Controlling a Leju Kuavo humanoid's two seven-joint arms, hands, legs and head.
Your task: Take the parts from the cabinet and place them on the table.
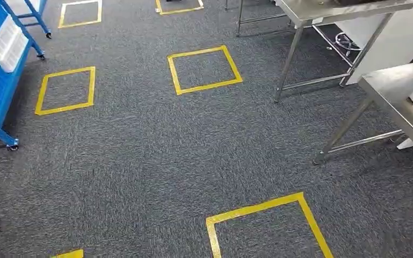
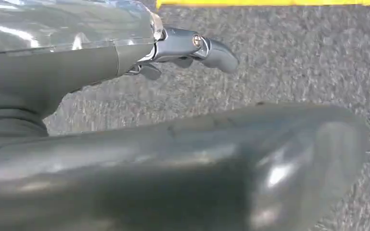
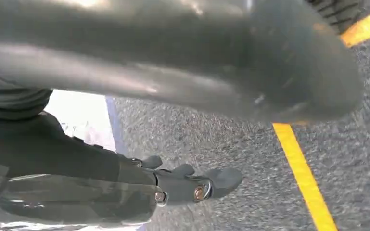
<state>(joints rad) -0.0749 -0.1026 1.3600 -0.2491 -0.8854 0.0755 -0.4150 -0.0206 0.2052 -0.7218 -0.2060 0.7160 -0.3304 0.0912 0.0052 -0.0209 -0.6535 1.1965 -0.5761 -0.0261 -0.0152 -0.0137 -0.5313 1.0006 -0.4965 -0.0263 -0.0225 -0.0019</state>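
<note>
**Inspector A:** Starting at the left of the head view: the blue wheeled cabinet [image 1: 0,80] is standing at the frame's edge, carrying white bins [image 1: 8,45] on its shelves. No individual part is showing; I am presuming they are lying inside those bins, but I cannot confirm it.

**Inspector B:** Handling, then?

**Inspector A:** A judgement only. Parts stored in bins like these are probably small, rigid and light, possibly smooth. I am recommending a grip across the broadest firm faces once one is exposed, and lifting clear of the bin wall.

**Inspector B:** Middle of the scene?

**Inspector A:** Grey carpet [image 1: 139,161] with yellow tape squares [image 1: 204,70]. Nothing is lying on it.

**Inspector B:** And the right?

**Inspector A:** The steel counter [image 1: 392,88] is reaching in from the right edge, a second steel table [image 1: 322,11] behind it.

**Inspector B:** The hands?

**Inspector A:** Both are hanging over the carpet, holding nothing. The left hand [image 2: 183,48] is showing fingers [image 2: 219,55] loosely extended and apart; the right hand [image 3: 183,185] is showing fingers [image 3: 223,178] likewise apart. Retrieval is not yet begun.
</note>
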